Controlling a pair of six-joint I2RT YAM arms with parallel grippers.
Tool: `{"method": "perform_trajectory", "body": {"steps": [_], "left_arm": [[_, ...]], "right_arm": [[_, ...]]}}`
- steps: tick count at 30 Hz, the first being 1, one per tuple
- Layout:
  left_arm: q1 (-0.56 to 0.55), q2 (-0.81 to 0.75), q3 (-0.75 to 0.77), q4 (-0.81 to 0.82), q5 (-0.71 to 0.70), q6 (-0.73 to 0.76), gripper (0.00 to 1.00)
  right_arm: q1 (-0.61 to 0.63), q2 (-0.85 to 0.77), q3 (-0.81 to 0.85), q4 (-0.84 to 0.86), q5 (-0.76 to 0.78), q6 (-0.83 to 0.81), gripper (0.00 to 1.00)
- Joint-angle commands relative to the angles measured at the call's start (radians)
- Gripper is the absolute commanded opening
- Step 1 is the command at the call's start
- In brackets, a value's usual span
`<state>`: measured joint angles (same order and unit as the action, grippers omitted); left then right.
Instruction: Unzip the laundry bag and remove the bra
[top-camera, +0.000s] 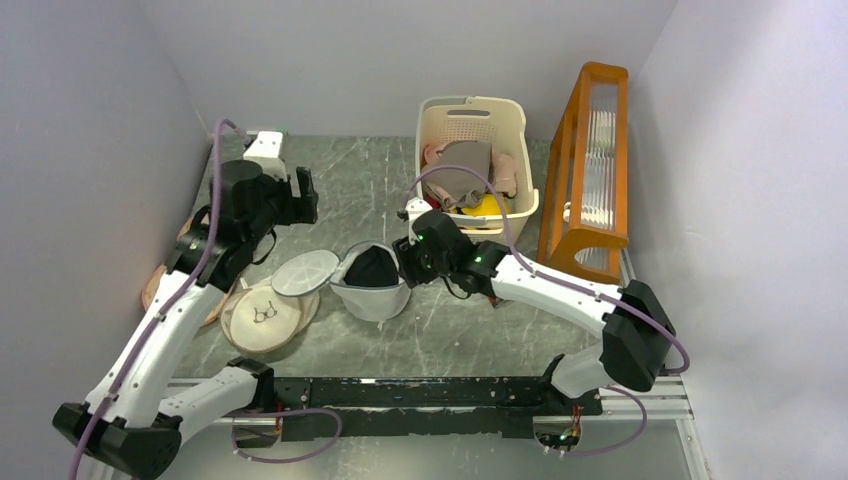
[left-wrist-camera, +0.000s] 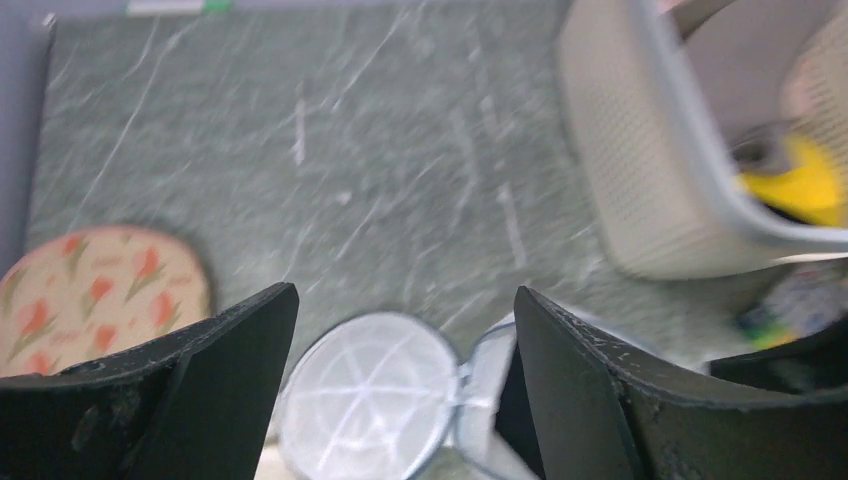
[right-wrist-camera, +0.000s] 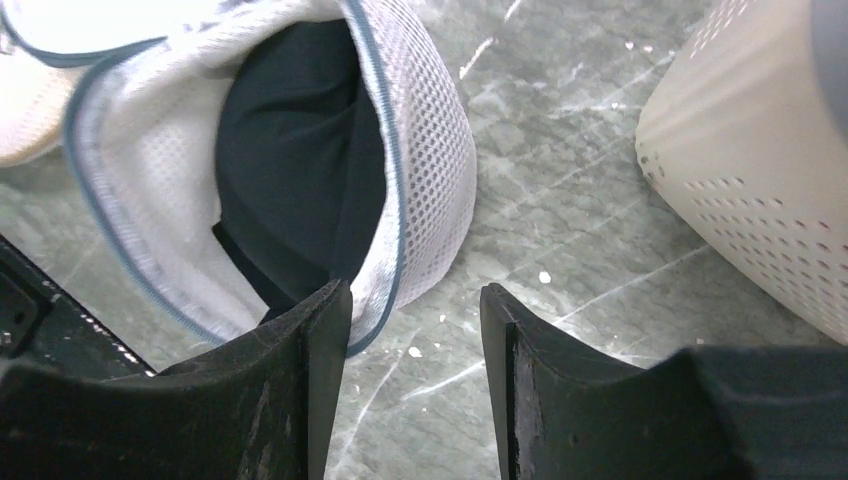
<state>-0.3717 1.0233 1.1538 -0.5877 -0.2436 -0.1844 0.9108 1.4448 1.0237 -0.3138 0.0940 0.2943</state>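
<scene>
The laundry bag (top-camera: 372, 295) lies on the table's middle, unzipped, with its round mesh lid (top-camera: 305, 272) flapped open to the left. The black bra (top-camera: 372, 267) sits inside the open mouth. My right gripper (top-camera: 403, 262) is open, low at the bag's right rim. In the right wrist view its jaws (right-wrist-camera: 415, 300) stand apart over bare table, the left finger against the bag's mesh wall (right-wrist-camera: 430, 170), the bra (right-wrist-camera: 300, 150) just beyond. My left gripper (top-camera: 305, 200) is open and empty, raised behind the lid. In the left wrist view (left-wrist-camera: 405, 300) the lid (left-wrist-camera: 365, 395) shows below.
A cream slatted basket (top-camera: 505, 120) with clothes stands at the back. An orange rack (top-camera: 590, 150) stands at the right. Flat cream round pads (top-camera: 262, 318) lie left of the bag. A pink patterned pad (left-wrist-camera: 95, 290) lies at the far left.
</scene>
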Motion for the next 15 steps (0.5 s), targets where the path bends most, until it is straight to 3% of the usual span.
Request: {"method": "perform_trajectory", "body": {"steps": [1,8,15], "left_arm": [[0.005,-0.030,0.048,0.211,0.228,-0.051,0.91],[0.005,-0.017,0.154,0.433,0.288,-0.060,0.94],[0.005,-0.139,-0.054,0.667,0.230,0.024,0.94]], "right_arm": [[0.016,-0.065,0.002,0.069,-0.021,-0.002,0.51],[0.030,-0.065,0.039,0.092,-0.018,0.005,0.55],[0.058,0.028,0.155,0.081,-0.005,-0.014,0.51]]}}
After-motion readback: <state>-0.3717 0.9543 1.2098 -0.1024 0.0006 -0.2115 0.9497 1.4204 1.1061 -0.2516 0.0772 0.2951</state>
